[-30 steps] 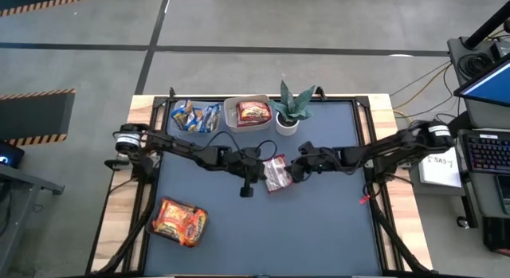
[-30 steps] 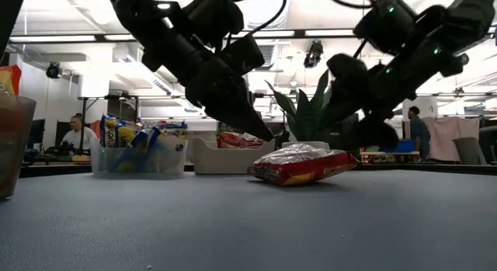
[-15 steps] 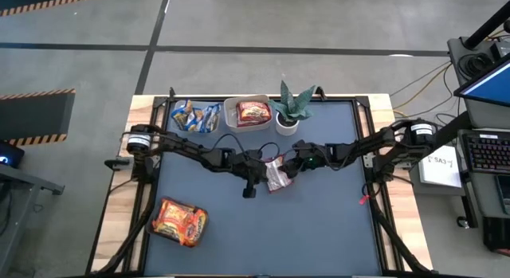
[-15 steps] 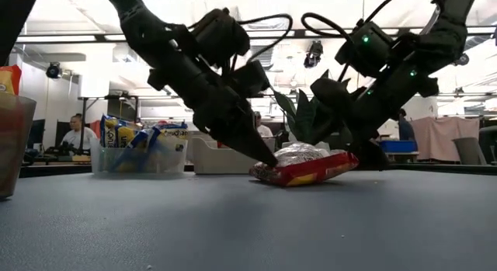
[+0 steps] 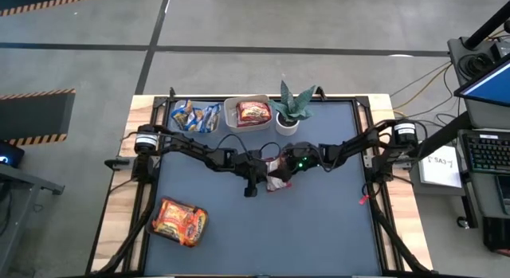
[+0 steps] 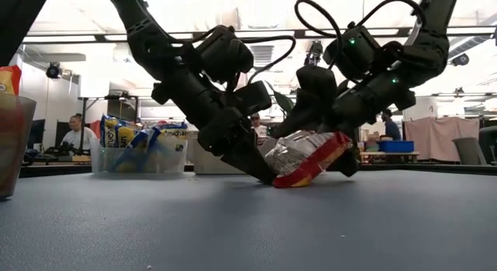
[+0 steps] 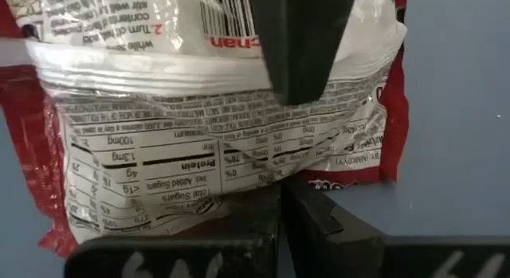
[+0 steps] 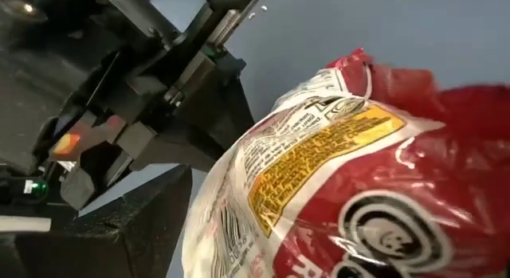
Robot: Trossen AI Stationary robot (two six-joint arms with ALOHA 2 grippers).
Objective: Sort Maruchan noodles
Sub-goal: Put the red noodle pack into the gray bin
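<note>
One red-and-white noodle packet lies tilted mid-desk, just in front of the potted plant; its back reads "Protein". Left gripper fingers closed beside it; right gripper fingers spread wide around it. Two tubs behind.

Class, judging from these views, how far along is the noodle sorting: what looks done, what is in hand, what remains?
Done: blue-yellow packets fill one clear plastic tub, and a red packet lies in the neighbouring tub. In hand: a red-and-white crinkly noodle packet at mid-table is tipped up on edge between the shut left gripper and the open right gripper. Left: binning it. The orange-yellow packets sit together near the table's front left.
</note>
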